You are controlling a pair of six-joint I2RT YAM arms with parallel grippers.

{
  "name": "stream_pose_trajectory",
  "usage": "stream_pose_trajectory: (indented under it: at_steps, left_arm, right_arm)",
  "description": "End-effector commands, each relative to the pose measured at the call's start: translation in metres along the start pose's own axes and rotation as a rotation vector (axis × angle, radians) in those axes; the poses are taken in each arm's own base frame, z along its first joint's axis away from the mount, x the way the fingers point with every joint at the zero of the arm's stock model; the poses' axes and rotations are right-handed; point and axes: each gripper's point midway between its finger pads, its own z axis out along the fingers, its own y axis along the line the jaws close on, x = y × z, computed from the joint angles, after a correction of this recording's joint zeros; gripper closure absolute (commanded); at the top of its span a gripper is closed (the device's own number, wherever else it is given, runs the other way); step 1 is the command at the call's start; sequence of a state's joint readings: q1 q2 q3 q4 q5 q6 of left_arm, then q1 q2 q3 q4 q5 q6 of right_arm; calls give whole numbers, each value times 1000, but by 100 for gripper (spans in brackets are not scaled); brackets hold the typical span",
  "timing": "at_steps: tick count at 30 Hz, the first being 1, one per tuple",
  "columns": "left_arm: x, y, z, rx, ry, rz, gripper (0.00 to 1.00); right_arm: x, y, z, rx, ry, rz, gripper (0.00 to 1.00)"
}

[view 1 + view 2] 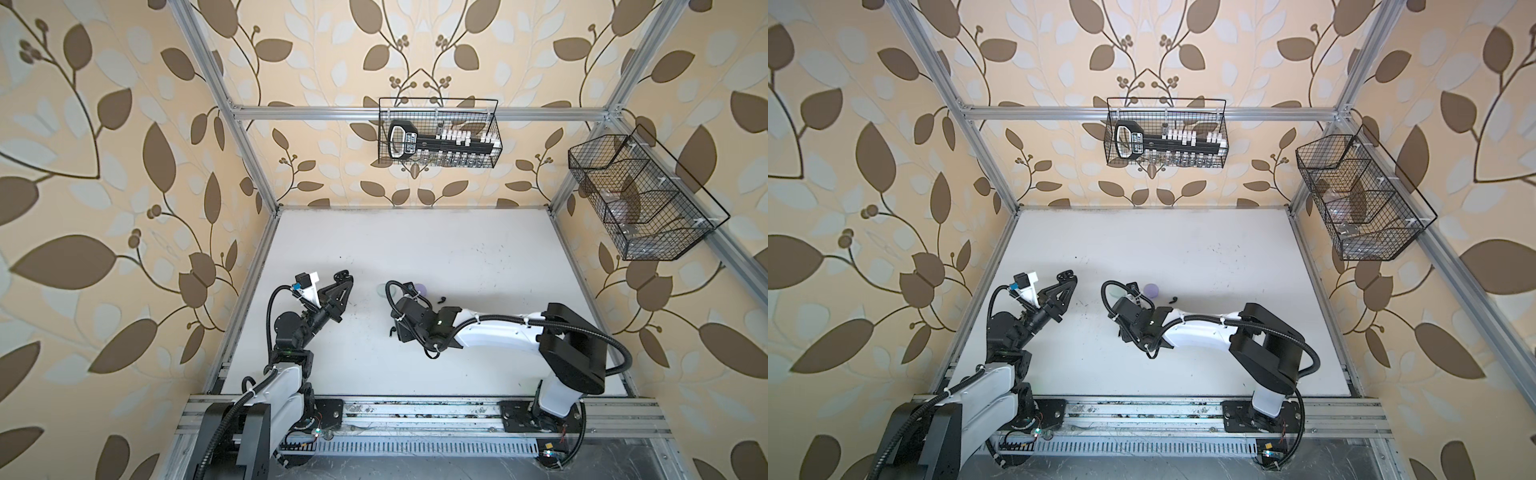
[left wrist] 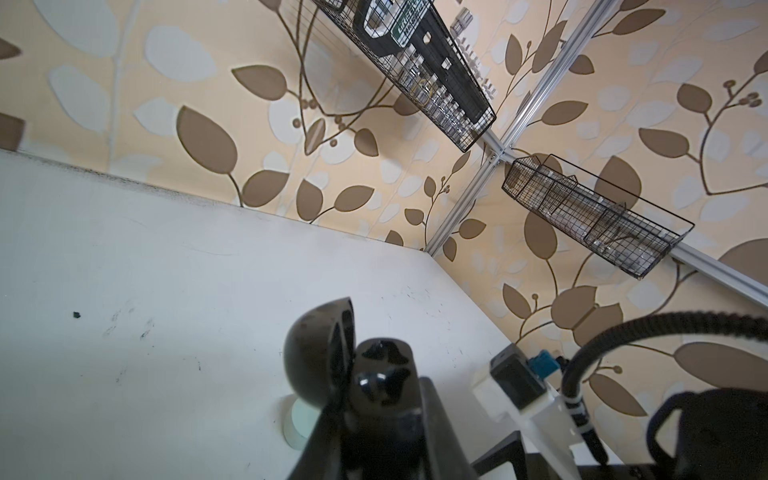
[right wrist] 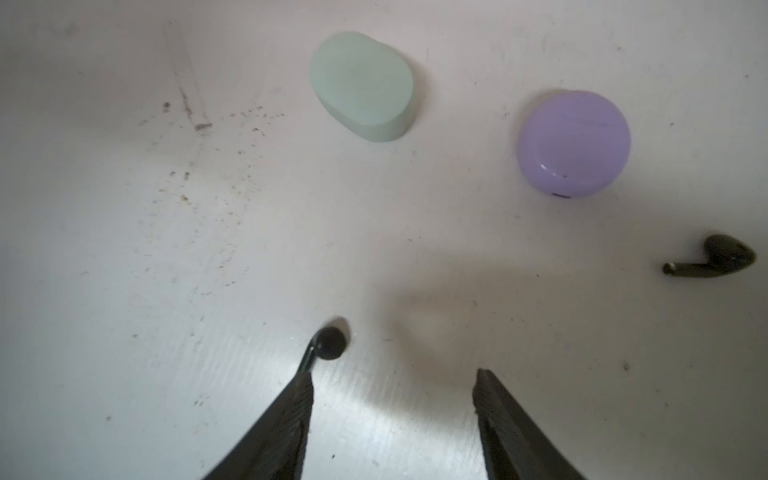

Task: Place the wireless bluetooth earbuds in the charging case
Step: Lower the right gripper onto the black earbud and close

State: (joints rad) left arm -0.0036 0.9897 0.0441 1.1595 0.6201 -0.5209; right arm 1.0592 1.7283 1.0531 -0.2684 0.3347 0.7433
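R jaws are standing apart w/ nothing btwn them, tips pointing down at the desk (image 3: 124, 249). One black bud (image 3: 328, 343) is lying just off the tip of one finger (image 3: 291, 415). Its stem is running down to that tip, touching it or slipping behind it; can't tell which. The bud's head is sitting outside the gap, not btwn the fingers. In the top left view this bud is showing just left of the R gripper. A 2nd black bud (image 3: 710, 257) is lying on its side well apart from both fingers, out past the other one.

Ahead of the R jaws, a mint case (image 3: 361, 87) and a lilac case (image 3: 573, 143) are lying shut, near each other but not touching.

L jaws are clamping a black case (image 2: 320, 353) w/ its lid swung open, over the L part of the desk, well apart from the R jaws.

Buds and both shut cases are sitting mid-desk, far from every edge. Bare desk is stretching back to the rear wall and out to the R side. Two wire baskets (image 1: 438, 133) (image 1: 640, 199) are hanging on the walls.
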Motion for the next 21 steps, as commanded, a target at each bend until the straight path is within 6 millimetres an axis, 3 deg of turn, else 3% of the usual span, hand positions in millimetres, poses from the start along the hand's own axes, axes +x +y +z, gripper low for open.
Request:
stream_pose_trajectory:
  at_steps: [1, 10, 21]
  left_arm:
    - [-13, -17, 1, 69, -71, 122, 100]
    - [-12, -16, 4, 84, -69, 118, 100]
    - [-15, -18, -3, 60, -84, 133, 100]
  right_arm:
    - [9, 14, 10, -26, 83, 63, 38]
    - [30, 27, 56, 79, 205, 21, 43]
    - [41, 23, 54, 138, 214, -3, 51]
